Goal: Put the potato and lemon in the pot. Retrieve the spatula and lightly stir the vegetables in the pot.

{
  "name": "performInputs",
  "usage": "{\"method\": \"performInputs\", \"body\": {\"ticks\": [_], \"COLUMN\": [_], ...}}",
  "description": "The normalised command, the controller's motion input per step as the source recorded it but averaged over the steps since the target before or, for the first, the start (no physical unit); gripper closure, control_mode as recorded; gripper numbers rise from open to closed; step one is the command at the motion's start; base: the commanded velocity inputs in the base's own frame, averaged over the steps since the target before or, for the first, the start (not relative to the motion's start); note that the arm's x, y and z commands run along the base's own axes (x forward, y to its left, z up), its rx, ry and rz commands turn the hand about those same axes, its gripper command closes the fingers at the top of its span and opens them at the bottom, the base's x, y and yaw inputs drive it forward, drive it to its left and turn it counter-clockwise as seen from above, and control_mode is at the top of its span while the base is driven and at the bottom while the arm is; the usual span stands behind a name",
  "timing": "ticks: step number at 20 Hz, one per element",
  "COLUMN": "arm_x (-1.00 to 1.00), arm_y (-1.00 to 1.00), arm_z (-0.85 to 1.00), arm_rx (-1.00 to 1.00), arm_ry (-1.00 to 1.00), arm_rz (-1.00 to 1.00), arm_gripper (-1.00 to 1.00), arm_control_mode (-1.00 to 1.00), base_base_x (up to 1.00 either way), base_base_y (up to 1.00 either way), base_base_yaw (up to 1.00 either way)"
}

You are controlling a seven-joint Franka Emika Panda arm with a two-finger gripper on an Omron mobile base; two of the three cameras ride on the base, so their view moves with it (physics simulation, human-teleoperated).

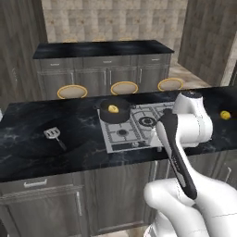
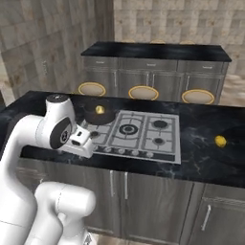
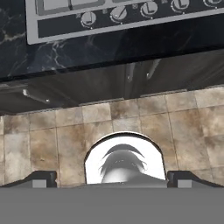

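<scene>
1. Pot (image 1: 114, 112): round, low, dark grey-black metal, sitting on the rear left burner of the cooktop (image 1: 139, 127). One small roundish yellow lump (image 1: 113, 109) lies inside it; the right base view shows the same.
2. Second yellow lump (image 1: 225, 115): small, rounded, lying on the bare countertop well to the right of the cooktop, apart from the pot. Count: two yellow lumps, one in the pot, one out.
3. Spatula (image 1: 53, 136): flat silvery slotted square head, thin black handle. One only, lying flat on the countertop left of the cooktop, well apart from the pot.
4. Gripper (image 3: 113, 178): in the hand view the two dark finger tips sit far apart at the lower edge, nothing between them; it looks down past the counter front at the floor (image 3: 131, 118).
5. Cooktop: flat silvery-grey steel plate with dark ring burners; a row of round knobs (image 3: 118, 14) along its front edge.
6. Countertop (image 1: 41, 157): glossy black stone with pale veining, over grey-brown wood-grain cabinets (image 1: 115, 190) with slim metal handles.
7. Three round tan-topped stools (image 1: 124, 87) stand behind the island. Beyond them is a second black-topped counter (image 1: 102, 48) and a beige tiled wall (image 1: 111, 18). The floor is mottled tan tile.
</scene>
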Motion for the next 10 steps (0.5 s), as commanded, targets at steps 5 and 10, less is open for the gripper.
{"method": "performInputs", "body": {"ticks": [5, 10], "arm_x": [0.0, 0.0], "arm_y": [0.0, 0.0], "arm_z": [0.0, 0.0], "arm_rx": [0.0, 0.0], "arm_ry": [0.0, 0.0], "arm_rz": [0.0, 0.0], "arm_gripper": [-1.0, -1.0], "arm_control_mode": [1.0, 1.0], "base_base_x": [-0.72, 0.0], "base_base_y": [-0.78, -0.98], "base_base_yaw": [-0.11, -0.14]}}
